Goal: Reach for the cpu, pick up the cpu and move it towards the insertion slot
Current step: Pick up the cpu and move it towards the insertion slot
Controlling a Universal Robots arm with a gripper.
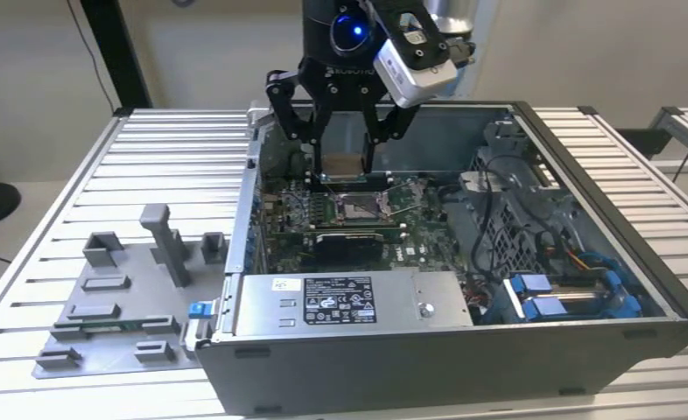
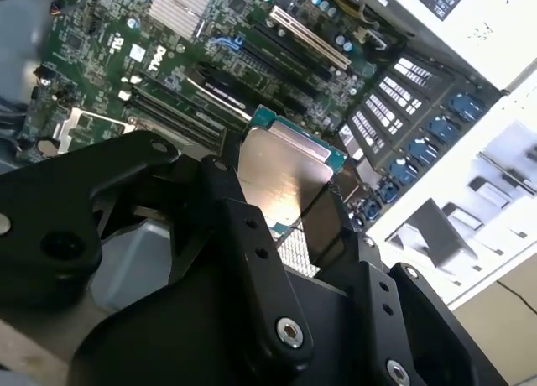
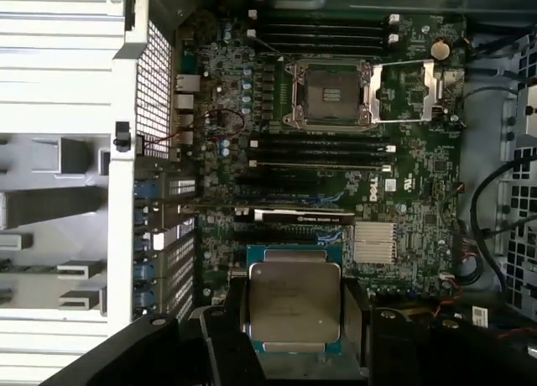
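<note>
Exterior view first: we see the gripper (image 1: 344,173) hanging inside the open computer case (image 1: 438,376). Its fingers (image 1: 374,149) are closed on two opposite edges of the cpu (image 1: 341,166). The cpu is held level above the green board (image 1: 420,249), just short of the insertion slot (image 1: 360,206) (whose metal frame stands swung open), on its near side and not touching it.

The cpu (image 1: 341,164) is held clamped in the end effector (image 1: 343,173) over the open computer case (image 1: 578,289), near the insertion slot (image 1: 360,206) inside that case. Grey fixture blocks (image 1: 145,262) are seen on the slatted worktop (image 1: 52,219) beside the case, on the exterior view's left.
</note>
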